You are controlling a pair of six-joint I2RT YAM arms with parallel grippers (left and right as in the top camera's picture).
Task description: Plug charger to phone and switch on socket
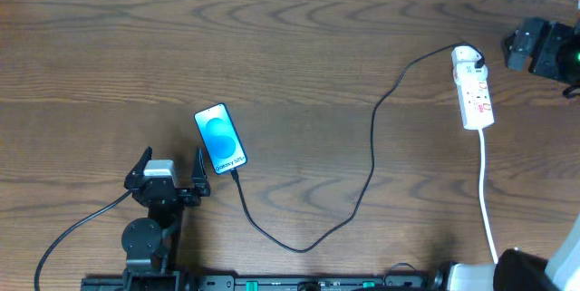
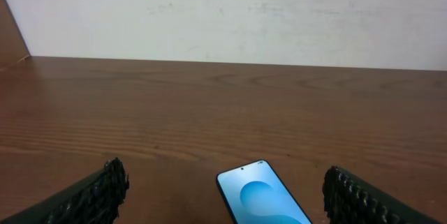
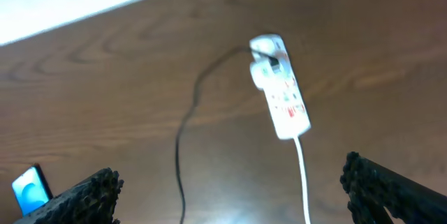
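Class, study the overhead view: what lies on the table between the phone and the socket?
In the overhead view, only the charger cable crosses that stretch, looping from the phone to the socket; the rest is bare wooden table.

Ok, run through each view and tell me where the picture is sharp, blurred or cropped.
Overhead: evenly lit, sharp; dark lettering shows on the black-framed blue-screen smartphone. Left wrist: crisp grain on the brown wooden table, but that phone is cropped by the bottom edge. Right wrist: blurred throughout; the narrow white power strip looks smeared, its red marks indistinct, the thin black charger cable soft.
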